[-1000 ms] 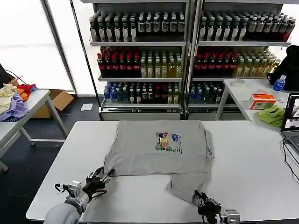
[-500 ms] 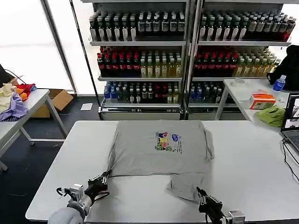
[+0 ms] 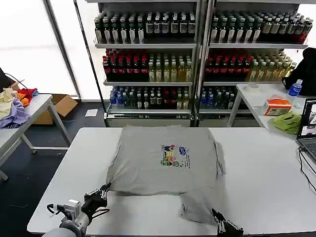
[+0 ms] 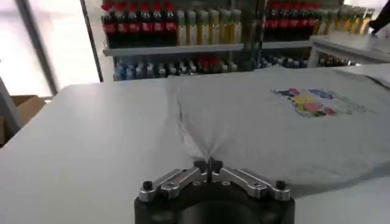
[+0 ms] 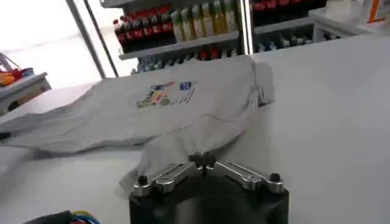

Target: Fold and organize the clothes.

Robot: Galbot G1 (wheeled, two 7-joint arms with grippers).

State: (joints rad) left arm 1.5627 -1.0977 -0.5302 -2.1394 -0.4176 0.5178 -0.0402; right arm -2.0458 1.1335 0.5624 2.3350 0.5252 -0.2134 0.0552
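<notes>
A light grey short-sleeved shirt with a small multicoloured chest print lies spread on the white table. My left gripper sits at the table's near left, shut on the shirt's near left corner. The left wrist view shows that left gripper pinching a puckered fold of the shirt. My right gripper is at the near edge, right of centre, shut on a flap of cloth that trails toward me. In the right wrist view, the right gripper clamps the bunched edge of the shirt.
Drink shelves stand behind the table. A side table at left holds a cloth heap. At right are a lime-green cloth, an orange box, a blue bottle and a laptop with cables.
Both grippers have drawn back toward the near edge, still holding the cloth. The shirt has slid toward me and its near flap has stretched out.
</notes>
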